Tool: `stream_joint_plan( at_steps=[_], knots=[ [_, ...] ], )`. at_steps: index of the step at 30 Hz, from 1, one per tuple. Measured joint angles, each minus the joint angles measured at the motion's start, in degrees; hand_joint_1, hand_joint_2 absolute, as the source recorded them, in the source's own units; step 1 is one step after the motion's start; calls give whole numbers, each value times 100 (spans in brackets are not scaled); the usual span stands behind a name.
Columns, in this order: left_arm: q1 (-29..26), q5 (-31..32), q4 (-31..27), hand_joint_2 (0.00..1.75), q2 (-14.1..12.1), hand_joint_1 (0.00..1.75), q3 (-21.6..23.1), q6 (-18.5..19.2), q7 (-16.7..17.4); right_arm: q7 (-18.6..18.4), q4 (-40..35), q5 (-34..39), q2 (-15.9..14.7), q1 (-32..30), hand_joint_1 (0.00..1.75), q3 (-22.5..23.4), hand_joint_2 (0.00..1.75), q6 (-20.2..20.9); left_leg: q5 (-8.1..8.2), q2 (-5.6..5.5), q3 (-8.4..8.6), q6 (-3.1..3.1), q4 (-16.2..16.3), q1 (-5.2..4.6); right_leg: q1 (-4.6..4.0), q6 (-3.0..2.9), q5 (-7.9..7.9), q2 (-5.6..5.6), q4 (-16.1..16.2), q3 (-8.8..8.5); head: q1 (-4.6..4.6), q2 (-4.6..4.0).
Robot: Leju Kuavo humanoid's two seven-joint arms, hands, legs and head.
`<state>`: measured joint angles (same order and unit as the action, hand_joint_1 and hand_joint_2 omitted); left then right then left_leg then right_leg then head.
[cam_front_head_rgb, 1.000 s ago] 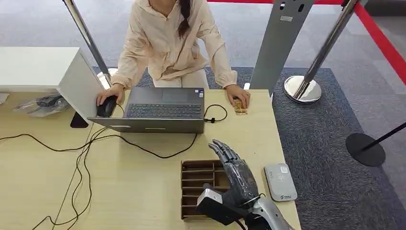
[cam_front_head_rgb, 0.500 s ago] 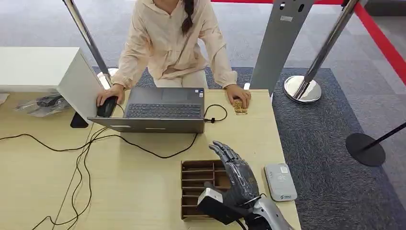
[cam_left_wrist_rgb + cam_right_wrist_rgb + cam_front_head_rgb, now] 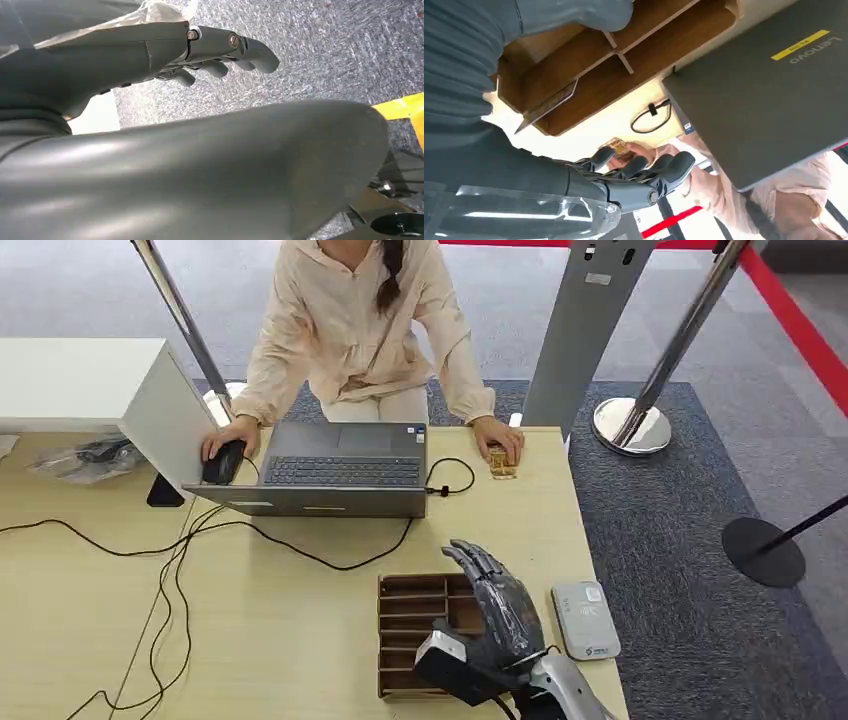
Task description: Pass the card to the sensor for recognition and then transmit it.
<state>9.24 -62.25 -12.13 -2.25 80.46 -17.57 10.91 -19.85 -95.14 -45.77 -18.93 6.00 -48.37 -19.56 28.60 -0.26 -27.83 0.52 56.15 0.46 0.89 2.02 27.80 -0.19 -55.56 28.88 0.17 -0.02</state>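
Fingers (image 3: 495,585) spread over card tray (image 3: 405,625)

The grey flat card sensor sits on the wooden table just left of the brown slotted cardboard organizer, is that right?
No. In the head view the grey flat card sensor lies just right of the brown slotted cardboard organizer, on the wooden table.

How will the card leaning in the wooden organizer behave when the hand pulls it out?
The card looks thin and flat, so probably light and stiff. Leaning in the wooden organizer, it may tip or slide if the right hand nudges it.
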Motion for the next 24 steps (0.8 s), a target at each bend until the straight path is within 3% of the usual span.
stream_joint_plan(
  at_steps=[16,22,24],
  knots=[
    [0,-7,0,0,-7,0,-2,-28,-79,-13,297,9,0,-5,40,0,175,-103,0,0,0,0,0,0,0,0,0,0,0,0,-2,0],
    [0,-4,0,0,-7,0,0,-28,-85,-13,350,18,0,-7,61,0,175,-149,0,0,1,0,0,0,0,0,0,0,0,0,-2,0],
    [-1,-4,0,0,-7,0,0,-28,-98,-13,356,20,0,-11,87,0,175,-155,0,0,0,0,0,0,0,0,0,0,0,0,0,0]
  ],
)
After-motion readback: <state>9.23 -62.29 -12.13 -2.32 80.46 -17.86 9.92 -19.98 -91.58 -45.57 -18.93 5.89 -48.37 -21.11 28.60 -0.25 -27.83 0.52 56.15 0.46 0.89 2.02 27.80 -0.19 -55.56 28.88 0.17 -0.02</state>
